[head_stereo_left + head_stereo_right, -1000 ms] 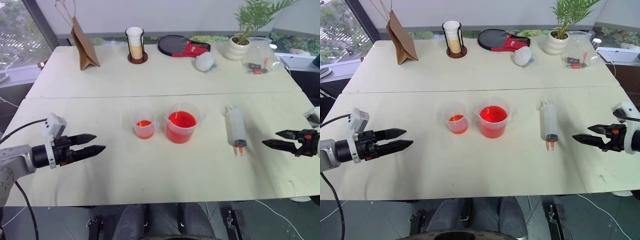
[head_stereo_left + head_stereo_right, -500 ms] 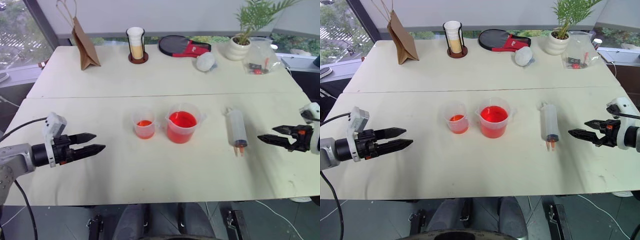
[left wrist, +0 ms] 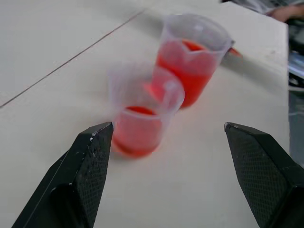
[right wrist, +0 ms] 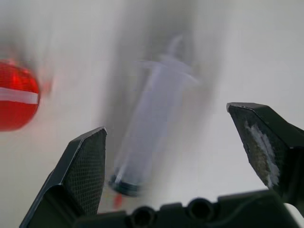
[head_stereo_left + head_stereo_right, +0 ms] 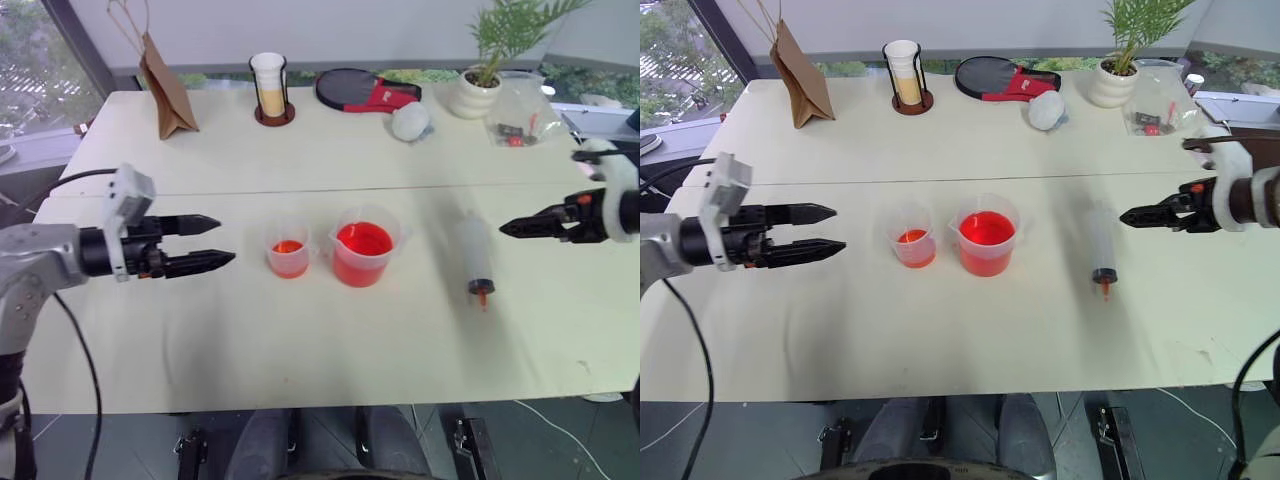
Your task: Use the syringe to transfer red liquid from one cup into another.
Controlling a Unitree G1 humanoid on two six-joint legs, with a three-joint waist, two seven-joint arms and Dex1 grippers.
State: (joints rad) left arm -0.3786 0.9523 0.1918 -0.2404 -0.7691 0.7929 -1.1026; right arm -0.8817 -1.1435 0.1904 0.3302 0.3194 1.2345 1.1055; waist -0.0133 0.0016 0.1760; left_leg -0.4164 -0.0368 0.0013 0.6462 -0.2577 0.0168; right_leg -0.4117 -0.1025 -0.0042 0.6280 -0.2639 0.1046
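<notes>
Both our arms have risen and swung inward since a second ago. We hold our left gripper (image 5: 210,243) nearly level, fingers spread and empty, pointing at the small measuring cup (image 5: 288,248) just ahead of its tips; the wide measuring cup (image 5: 364,246) of red liquid (image 5: 363,241) stands right beyond. Our right gripper (image 5: 1137,215) angles downward and inward, jaws parted and empty, its tips near but clear of the syringe (image 5: 1100,238), which lies flat on the table (image 5: 300,350) just ahead of them.
</notes>
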